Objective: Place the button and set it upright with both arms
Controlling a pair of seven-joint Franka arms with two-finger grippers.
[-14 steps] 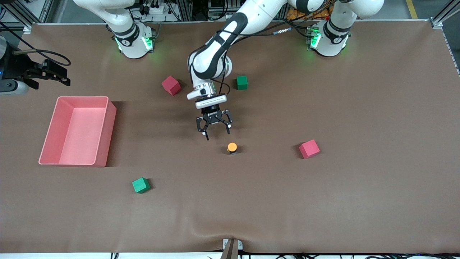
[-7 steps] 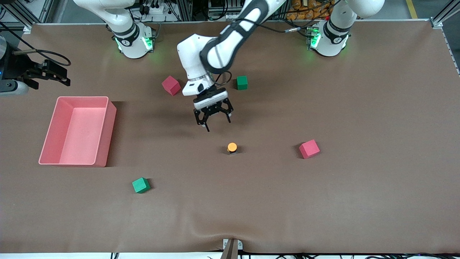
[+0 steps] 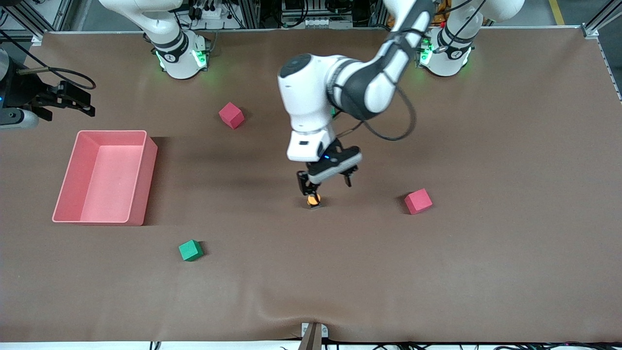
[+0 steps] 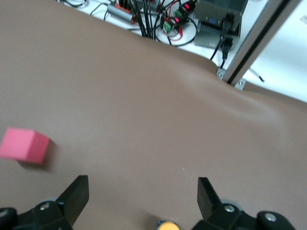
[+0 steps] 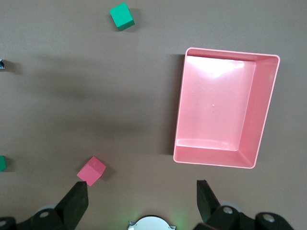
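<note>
The button [image 3: 314, 200], with its orange cap up, stands on the brown table mat near the middle. My left gripper [image 3: 325, 185] is open and high over the mat. In the left wrist view the orange cap [image 4: 168, 225] shows at the picture's edge, between the fingers of the open left gripper [image 4: 142, 197] and closer to one of them. My right gripper [image 3: 89, 103] is open and empty, and it waits high above the right arm's end of the table. It also shows in the right wrist view [image 5: 140, 201].
A pink tray [image 3: 141, 175] lies toward the right arm's end. A red cube [image 3: 418, 201] sits beside the button toward the left arm's end. Another red cube [image 3: 231, 115] lies farther from the front camera. A green cube [image 3: 190, 250] lies nearer to it.
The left arm has swung round, and its open gripper has risen. The right arm has not moved.
</note>
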